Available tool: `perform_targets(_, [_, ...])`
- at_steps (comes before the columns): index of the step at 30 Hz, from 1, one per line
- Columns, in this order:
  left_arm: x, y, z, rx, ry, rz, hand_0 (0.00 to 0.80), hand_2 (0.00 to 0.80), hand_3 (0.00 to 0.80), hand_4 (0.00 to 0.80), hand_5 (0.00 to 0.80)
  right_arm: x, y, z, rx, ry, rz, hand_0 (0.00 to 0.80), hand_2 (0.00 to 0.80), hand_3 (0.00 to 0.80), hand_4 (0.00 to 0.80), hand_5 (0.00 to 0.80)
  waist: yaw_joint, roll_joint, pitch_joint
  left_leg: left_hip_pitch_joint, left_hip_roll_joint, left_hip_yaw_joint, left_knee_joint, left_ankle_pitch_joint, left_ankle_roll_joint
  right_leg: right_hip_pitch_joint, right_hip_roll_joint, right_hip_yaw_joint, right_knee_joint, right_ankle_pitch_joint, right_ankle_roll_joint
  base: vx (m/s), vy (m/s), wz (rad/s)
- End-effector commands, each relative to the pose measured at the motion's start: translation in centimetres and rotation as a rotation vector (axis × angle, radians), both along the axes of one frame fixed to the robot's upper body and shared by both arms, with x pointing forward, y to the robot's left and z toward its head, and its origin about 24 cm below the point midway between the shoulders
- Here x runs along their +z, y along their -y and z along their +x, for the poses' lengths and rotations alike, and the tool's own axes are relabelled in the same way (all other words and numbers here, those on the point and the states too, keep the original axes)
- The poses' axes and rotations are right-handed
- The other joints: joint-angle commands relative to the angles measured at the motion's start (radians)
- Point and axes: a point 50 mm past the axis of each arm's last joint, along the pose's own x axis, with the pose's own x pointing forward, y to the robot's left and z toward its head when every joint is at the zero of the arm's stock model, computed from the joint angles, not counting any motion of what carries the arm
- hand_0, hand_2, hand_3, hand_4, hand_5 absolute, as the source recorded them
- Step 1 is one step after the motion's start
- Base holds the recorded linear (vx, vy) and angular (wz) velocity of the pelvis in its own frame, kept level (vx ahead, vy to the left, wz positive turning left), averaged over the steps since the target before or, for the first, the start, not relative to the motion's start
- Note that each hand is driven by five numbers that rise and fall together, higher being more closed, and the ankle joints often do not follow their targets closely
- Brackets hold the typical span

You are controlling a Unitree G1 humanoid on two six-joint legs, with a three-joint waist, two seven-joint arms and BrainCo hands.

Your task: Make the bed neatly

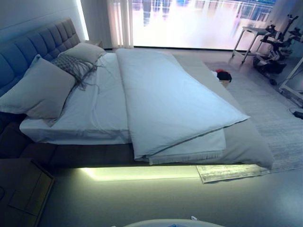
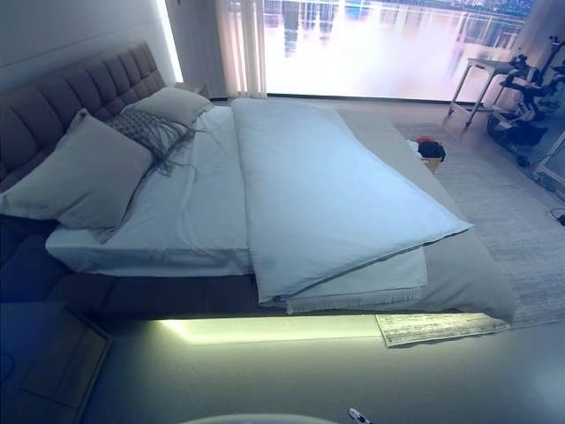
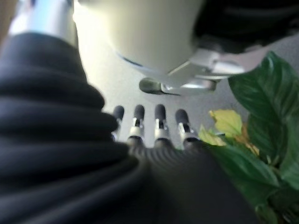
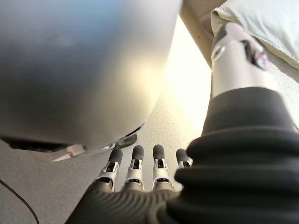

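The bed (image 1: 71,153) stands ahead with its tufted headboard (image 1: 38,45) at the left. A white duvet (image 1: 165,99) lies askew across the middle, and one corner (image 1: 244,116) points towards the foot. A fringed layer (image 1: 189,153) shows under its near edge. A grey blanket (image 1: 248,142) covers the foot end. The white sheet (image 1: 99,109) is bare near the pillows. A large grey pillow (image 1: 40,90), a fringed knitted cushion (image 1: 73,66) and a far pillow (image 1: 85,51) lean at the headboard. My left hand (image 3: 154,135) and right hand (image 4: 140,172) hang by my sides, fingers straight and empty, away from the bed.
A dark nightstand (image 1: 23,189) stands at the near left. A rug (image 1: 279,123) lies beyond the bed's foot, with a red and black object (image 1: 222,75) beside the bed. A side table (image 1: 251,38) and exercise equipment (image 1: 279,52) stand by the window. A leafy plant (image 3: 266,112) is next to my left hand.
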Motion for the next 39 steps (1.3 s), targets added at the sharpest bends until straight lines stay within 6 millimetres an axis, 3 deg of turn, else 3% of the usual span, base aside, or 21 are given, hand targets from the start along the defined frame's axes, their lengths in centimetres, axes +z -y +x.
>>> perform_targets(1, [-0.4,2.7,1.6,-0.058,0.009,-0.05,0.0,0.0,0.0,0.0,0.0,0.3,-1.1,4.2,0.024,0.074,0.023,0.0,0.0,0.0,0.0,0.0,-0.029,0.014,0.027,0.013,-0.039,0.038,0.006,-0.065,0.049,0.032,-0.006,0.017,0.004,-0.037,0.04,0.0,0.0,0.0])
perform_targets(8, [-0.3,2.2,1.2,-0.087,-0.001,-0.029,0.0,0.0,0.0,0.0,0.0,0.5,-1.2,5.0,0.049,0.105,0.037,0.0,0.0,0.0,0.0,0.0,-0.029,0.016,0.034,0.014,-0.033,0.041,0.007,-0.061,0.049,0.031,-0.002,0.018,0.019,-0.044,0.036,0.035,-0.041,0.0])
perform_targets(17, [-0.2,1.2,0.6,-0.184,-0.046,0.022,0.0,0.0,0.0,0.0,0.0,0.7,-0.5,5.7,-0.066,0.133,0.026,0.0,0.0,0.0,0.0,0.0,-0.041,0.021,0.058,0.004,0.001,0.046,0.059,-0.058,0.04,0.013,0.02,0.028,0.073,-0.079,0.009,0.036,-0.115,-0.05])
perform_targets(22, [-0.2,1.7,2.2,-0.174,0.024,0.028,0.0,0.0,0.0,0.0,0.0,0.6,0.5,4.8,-0.079,0.074,-0.008,0.0,0.0,0.0,0.0,0.0,-0.068,0.014,0.091,-0.054,0.034,0.051,0.235,-0.084,0.034,-0.015,0.031,0.037,0.142,-0.106,-0.029,0.051,-0.116,-0.14])
perform_targets(24, [-0.1,1.8,3.2,-0.118,0.078,0.02,0.0,0.0,0.0,0.0,0.0,0.6,0.8,4.2,-0.053,0.041,-0.017,0.0,0.0,0.0,0.0,0.0,-0.073,0.002,0.097,-0.101,0.047,0.062,0.376,-0.061,0.041,-0.017,0.03,0.035,0.153,-0.117,-0.054,0.107,-0.147,-0.29])
perform_targets(25, [-0.1,1.9,3.7,-0.11,0.106,0.011,0.0,0.0,0.0,0.0,0.0,0.5,1.0,3.8,-0.037,0.025,-0.024,0.0,0.0,0.0,0.0,0.0,-0.069,-0.003,0.102,-0.149,0.045,0.052,0.464,-0.034,0.043,-0.013,0.031,0.033,0.157,-0.119,-0.066,0.123,-0.146,-0.39])
perform_targets(27, [0.0,2.3,4.5,-0.126,0.14,-0.005,0.0,0.0,0.0,0.0,0.0,0.5,1.4,3.3,0.001,-0.012,-0.044,0.0,0.0,0.0,0.0,0.0,-0.05,-0.002,0.119,-0.237,-0.002,0.025,0.513,-0.022,0.048,0.003,0.036,0.05,0.174,-0.129,-0.064,0.159,-0.051,-0.29])
perform_targets(28, [0.0,2.4,4.7,-0.111,0.147,-0.012,0.0,0.0,0.0,0.0,0.0,0.5,1.6,3.1,0.01,-0.024,-0.053,0.0,0.0,0.0,0.0,0.0,-0.042,0.009,0.128,-0.257,-0.012,0.037,0.461,-0.005,0.041,0.012,0.045,0.057,0.181,-0.138,-0.058,0.231,0.048,-0.31])
perform_targets(31, [0.1,1.7,4.7,-0.034,0.153,-0.006,0.0,0.0,0.0,0.0,0.0,0.8,2.6,3.4,0.02,-0.016,-0.052,0.0,0.0,0.0,0.0,0.0,-0.029,0.033,0.138,-0.262,0.016,0.085,0.259,0.057,0.023,0.071,0.072,0.054,0.17,-0.183,-0.054,0.299,0.094,-0.2])
perform_targets(33, [0.0,1.3,3.8,0.002,0.126,0.023,0.0,0.0,0.0,0.0,0.0,0.9,2.6,3.6,0.018,-0.002,-0.038,0.0,0.0,0.0,0.0,0.0,0.005,0.041,0.134,-0.285,0.029,0.024,0.057,0.145,-0.008,0.143,0.088,0.088,0.142,-0.209,-0.042,0.402,0.107,-0.2])
perform_targets(35, [-0.1,1.2,2.9,0.056,0.103,0.036,0.0,0.0,0.0,0.0,0.0,0.9,2.5,3.6,0.019,0.008,-0.022,0.0,0.0,0.0,0.0,0.0,0.026,0.039,0.133,-0.338,0.045,-0.025,0.006,0.179,-0.026,0.183,0.091,0.11,0.128,-0.237,-0.04,0.324,0.094,-0.4])
perform_targets(36, [-0.1,1.2,2.3,0.089,0.097,0.048,0.0,0.0,0.0,0.0,0.0,0.9,2.4,3.5,0.027,0.008,-0.016,0.0,0.0,0.0,0.0,0.0,0.032,0.039,0.131,-0.357,0.056,-0.036,0.006,0.189,-0.034,0.201,0.088,0.114,0.121,-0.25,-0.039,0.317,0.157,-0.65])
perform_targets(39, [-0.2,0.8,1.5,0.095,0.098,0.074,0.0,0.0,0.0,0.0,0.0,0.7,2.3,2.9,0.058,-0.006,-0.015,0.0,0.0,0.0,0.0,0.0,0.036,0.048,0.123,-0.374,0.087,-0.013,0.006,0.187,-0.039,0.234,0.068,0.113,0.129,-0.288,-0.03,0.318,0.243,-0.15])
